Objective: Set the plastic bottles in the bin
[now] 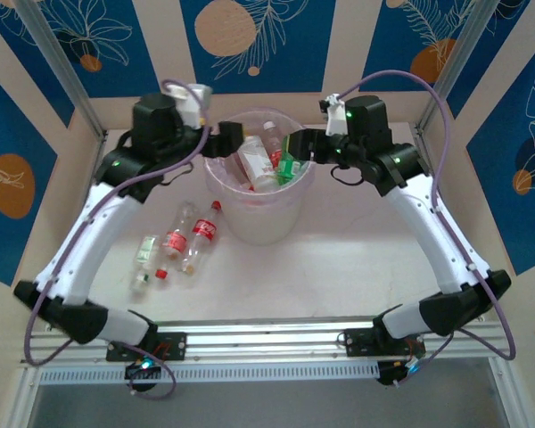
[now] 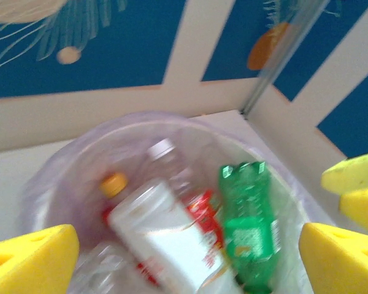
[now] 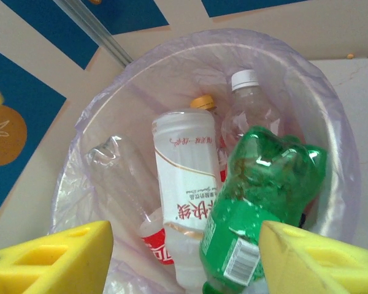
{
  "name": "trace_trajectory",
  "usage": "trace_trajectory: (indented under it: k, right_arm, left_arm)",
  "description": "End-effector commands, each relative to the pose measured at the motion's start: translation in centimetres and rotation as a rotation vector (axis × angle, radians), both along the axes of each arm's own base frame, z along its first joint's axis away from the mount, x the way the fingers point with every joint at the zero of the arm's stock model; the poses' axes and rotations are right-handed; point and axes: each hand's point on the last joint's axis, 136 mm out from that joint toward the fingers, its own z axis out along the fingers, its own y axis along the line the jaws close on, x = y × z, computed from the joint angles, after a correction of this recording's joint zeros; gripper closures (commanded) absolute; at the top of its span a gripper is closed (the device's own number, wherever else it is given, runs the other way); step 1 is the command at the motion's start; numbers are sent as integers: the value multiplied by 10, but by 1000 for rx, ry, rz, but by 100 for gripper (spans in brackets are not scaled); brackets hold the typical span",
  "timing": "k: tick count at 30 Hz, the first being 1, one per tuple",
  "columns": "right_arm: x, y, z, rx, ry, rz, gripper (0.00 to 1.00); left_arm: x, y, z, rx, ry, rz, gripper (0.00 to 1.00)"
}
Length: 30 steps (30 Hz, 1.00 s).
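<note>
The bin (image 1: 254,223) stands mid-table with a pinkish liner and holds several plastic bottles: a white-labelled one (image 1: 254,165), a green one (image 1: 288,168) and a clear white-capped one (image 1: 272,134). My left gripper (image 1: 229,141) hovers open at the bin's left rim, over the white-labelled bottle (image 2: 172,245) and the green bottle (image 2: 248,226). At the right rim, my right gripper (image 1: 300,143) is open above the green bottle (image 3: 257,202), which stands cap-down beside the white-labelled bottle (image 3: 187,171). Three bottles (image 1: 176,236) lie on the table left of the bin.
A red cap (image 1: 161,273) is on the end of the middle table bottle. A metal frame post (image 1: 58,67) and patterned walls enclose the table. Bare table (image 1: 366,259) stretches right of the bin.
</note>
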Motion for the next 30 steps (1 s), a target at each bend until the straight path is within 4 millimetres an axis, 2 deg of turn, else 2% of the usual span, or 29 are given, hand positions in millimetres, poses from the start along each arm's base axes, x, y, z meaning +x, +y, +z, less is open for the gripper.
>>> trace_trajectory:
  k: [1, 5, 7, 10, 13, 15, 20, 30]
  right_arm:
    - [6, 0, 7, -40, -38, -9, 37]
    - [12, -15, 14, -36, -61, -53, 38]
    - [13, -24, 16, -34, -69, -74, 38]
    - [11, -36, 13, -26, -67, -96, 38]
    - [10, -46, 6, -16, -55, -118, 38]
    - [11, -52, 1, -1, -45, -129, 38]
    - [16, -58, -5, 32, -24, -121, 37]
    - [24, -62, -7, 54, -23, -117, 37]
  left_arm:
    - [-18, 43, -54, 81, 164, 66, 10]
    - [-45, 102, -109, 224, 316, 196, 10]
    - [-59, 124, -134, 273, 397, 238, 13]
    - [-78, 160, -171, 369, 538, 324, 14]
    - [-91, 190, -204, 398, 659, 422, 11]
    - [-96, 202, -222, 370, 730, 463, 10]
    - [-110, 210, -265, 361, 909, 473, 9]
    - [-104, 226, -303, 353, 1105, 472, 9]
